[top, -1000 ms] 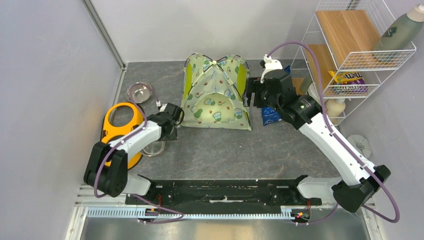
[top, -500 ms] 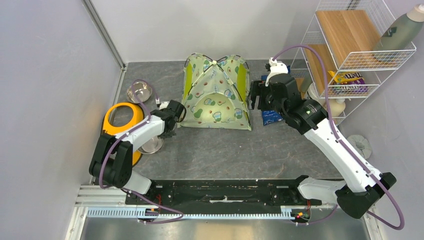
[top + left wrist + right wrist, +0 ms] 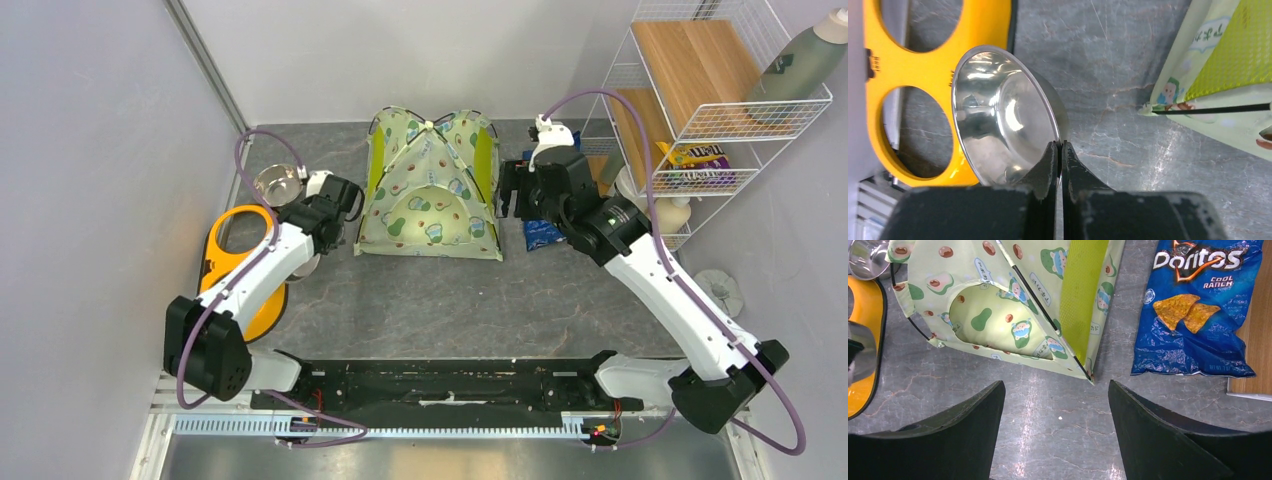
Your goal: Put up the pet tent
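My left fingers (image 3: 1058, 150) were pinched shut on the rim of a tilted steel bowl (image 3: 998, 110), near the yellow holder (image 3: 983, 30). My right fingers (image 3: 1055, 405) stood wide above the tabletop (image 3: 450, 300). They were near a front corner of the pet tent (image 3: 430, 190), which stood upright at the back, beside a Doritos bag (image 3: 1198, 305).

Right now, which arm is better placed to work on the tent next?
Right. The right arm has its jaws open beside the tent's right side, looking down at its corner. The left arm has its jaws shut on a steel bowl's rim, so it is occupied.
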{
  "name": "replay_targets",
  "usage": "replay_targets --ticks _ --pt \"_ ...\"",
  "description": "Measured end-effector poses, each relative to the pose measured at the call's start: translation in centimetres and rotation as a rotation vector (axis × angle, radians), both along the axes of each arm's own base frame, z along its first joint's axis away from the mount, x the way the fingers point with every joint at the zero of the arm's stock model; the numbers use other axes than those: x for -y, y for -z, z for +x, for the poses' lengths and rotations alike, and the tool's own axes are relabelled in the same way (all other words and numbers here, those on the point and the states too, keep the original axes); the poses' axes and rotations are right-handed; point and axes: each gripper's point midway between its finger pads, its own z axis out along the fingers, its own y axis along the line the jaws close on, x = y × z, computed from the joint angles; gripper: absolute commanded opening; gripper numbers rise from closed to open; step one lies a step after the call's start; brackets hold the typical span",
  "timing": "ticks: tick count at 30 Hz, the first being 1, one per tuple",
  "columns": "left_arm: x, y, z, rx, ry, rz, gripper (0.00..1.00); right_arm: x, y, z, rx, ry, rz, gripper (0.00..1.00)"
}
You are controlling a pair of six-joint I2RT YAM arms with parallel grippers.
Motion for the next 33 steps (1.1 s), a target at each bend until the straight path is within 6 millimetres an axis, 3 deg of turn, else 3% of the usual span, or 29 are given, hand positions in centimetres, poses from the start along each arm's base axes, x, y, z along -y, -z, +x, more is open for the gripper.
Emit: replay_targets --ticks 5,9,16,23,33 --pt "-1.5 -2.5 0.7 0.050 -0.032 0.082 0.02 -0.2 0.4 0.4 -0.012 0.000 -0.008 0.83" --pt "-4.8 -2.9 0.5 0.042 -0.113 0.151 0.02 -0.4 0.2 0.6 -0.011 0.000 -0.007 0.83" --pt "-12.7 -0.3 -1.3 -0.044 -0.346 0.253 0.02 -0.6 -0.3 0.9 -0.005 -0.001 -0.006 0.83" --pt "-15.1 2.6 -4.1 -0.115 -0.443 0.253 0.02 -0.6 0.0 1.0 -0.016 0.000 -0.018 0.83" --pt "-16.8 3.5 -4.1 -0.093 -0.525 0.186 0.04 -0.8 0.9 1.5 -0.035 -0.007 -0.052 0.83"
